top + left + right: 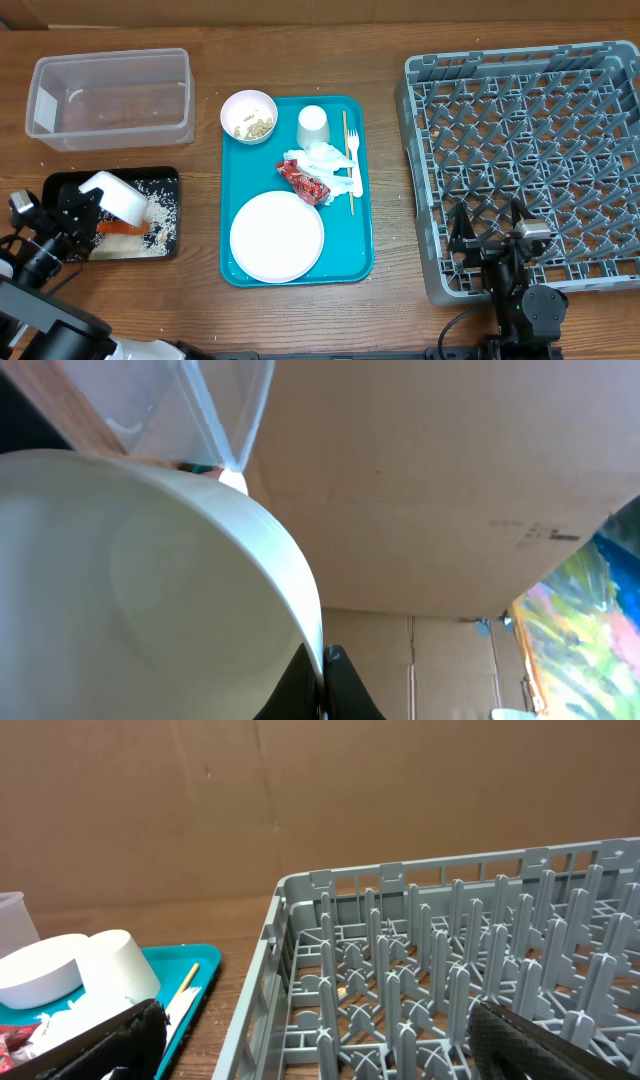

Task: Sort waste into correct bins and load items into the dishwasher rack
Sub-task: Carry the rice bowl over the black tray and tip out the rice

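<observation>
My left gripper point(82, 212) is shut on the rim of a white bowl point(120, 197) and holds it tilted over the black bin point(60, 185), which holds rice and orange scraps. In the left wrist view the fingers point(322, 680) pinch the bowl's rim point(150, 590). My right gripper point(490, 232) is open and empty over the front left corner of the grey dishwasher rack point(530, 150). The right wrist view shows its fingers point(320, 1050) spread over the rack point(450, 970).
A clear bin point(110, 95) stands at the back left. A teal tray point(362, 230) holds a small bowl of food scraps point(248, 115), a white cup point(313, 125), a chopstick point(345, 140), a fork point(353, 165), a red wrapper point(305, 182), napkins point(325, 158) and a white plate point(277, 235).
</observation>
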You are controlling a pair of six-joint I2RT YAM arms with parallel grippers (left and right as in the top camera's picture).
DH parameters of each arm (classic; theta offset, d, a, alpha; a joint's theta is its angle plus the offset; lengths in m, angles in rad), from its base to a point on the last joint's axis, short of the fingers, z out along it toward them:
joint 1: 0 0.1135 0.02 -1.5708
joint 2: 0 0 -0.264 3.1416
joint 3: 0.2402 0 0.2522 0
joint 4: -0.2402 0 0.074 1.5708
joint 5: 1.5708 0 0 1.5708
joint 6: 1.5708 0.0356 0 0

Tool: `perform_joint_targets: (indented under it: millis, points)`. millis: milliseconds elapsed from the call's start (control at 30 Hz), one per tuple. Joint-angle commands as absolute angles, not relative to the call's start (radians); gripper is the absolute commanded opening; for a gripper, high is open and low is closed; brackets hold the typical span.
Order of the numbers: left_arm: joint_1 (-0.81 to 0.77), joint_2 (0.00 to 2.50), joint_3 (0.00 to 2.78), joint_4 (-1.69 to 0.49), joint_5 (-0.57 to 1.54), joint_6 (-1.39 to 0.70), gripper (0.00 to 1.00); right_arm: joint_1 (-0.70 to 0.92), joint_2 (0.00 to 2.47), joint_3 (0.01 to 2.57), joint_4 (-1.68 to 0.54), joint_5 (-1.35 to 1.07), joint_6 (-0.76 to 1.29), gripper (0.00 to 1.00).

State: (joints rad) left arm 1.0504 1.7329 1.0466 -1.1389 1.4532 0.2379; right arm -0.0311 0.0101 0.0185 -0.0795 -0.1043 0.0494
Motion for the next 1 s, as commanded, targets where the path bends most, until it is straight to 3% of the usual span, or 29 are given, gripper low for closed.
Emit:
perform_joint_targets:
  millis: [0,200,367,467,600,700,767,833,900,967]
  points:
    - [1.044,1.731,1.059,-1.150,1.530,0.300,0.04,-0.033,0.004,0.008,-0.076,-0.098,0.052,1.00]
    - [1.038,1.731,1.062,-1.208,1.562,0.317,0.04,-0.033,0.004,0.008,-0.076,-0.098,0.052,1.00]
    - [1.037,1.675,1.122,-1.292,1.437,0.378,0.04,-0.033,0.004,0.008,-0.076,-0.098,0.052,1.00]
    - [1.037,1.637,1.154,-1.242,1.485,0.375,0.04,-0.033,0.004,0.008,-0.076,-0.098,0.052,1.00]
    - [1.031,1.650,1.154,-1.253,1.438,0.163,0.04,-0.033,0.004,0.008,-0.076,-0.098,0.052,1.00]
    - [1.031,1.649,1.154,-1.320,1.449,0.233,0.04,-0.033,0.004,0.008,-0.076,-0.098,0.052,1.00]
    - [1.031,1.643,1.154,-1.320,1.486,0.421,0.04,-0.033,0.004,0.008,-0.076,-0.098,0.052,1.00]
    - [1.030,1.641,1.155,-1.347,1.427,0.340,0.04,-0.033,0.004,0.008,-0.076,-0.098,0.052,1.00]
    - [1.029,1.613,1.156,-1.401,1.402,0.462,0.04,-0.033,0.004,0.008,-0.076,-0.098,0.052,1.00]
    - [1.030,1.586,1.158,-1.381,1.399,0.455,0.04,-0.033,0.004,0.008,-0.076,-0.098,0.052,1.00]
